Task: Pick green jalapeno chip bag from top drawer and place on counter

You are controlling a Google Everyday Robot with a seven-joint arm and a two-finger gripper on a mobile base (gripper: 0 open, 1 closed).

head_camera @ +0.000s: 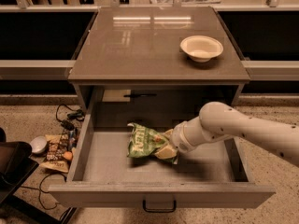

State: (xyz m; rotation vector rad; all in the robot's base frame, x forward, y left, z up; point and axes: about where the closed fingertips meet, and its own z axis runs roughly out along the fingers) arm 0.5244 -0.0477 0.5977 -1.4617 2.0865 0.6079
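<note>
Glossy grey-brown counter under soft light reflections, long grey ledges to either side, speckled floor below. Beneath the counter, top drawer pulled out, flat grey bottom bare on the right. Inside, near the middle: gripper clamped narrow on the right end of the green jalapeno chip bag, crumpled and tilted above the drawer bottom. One pale bowl on the counter's right side; one green bag; one open drawer. On the floor at left, a few dark snack packets among cables.
</note>
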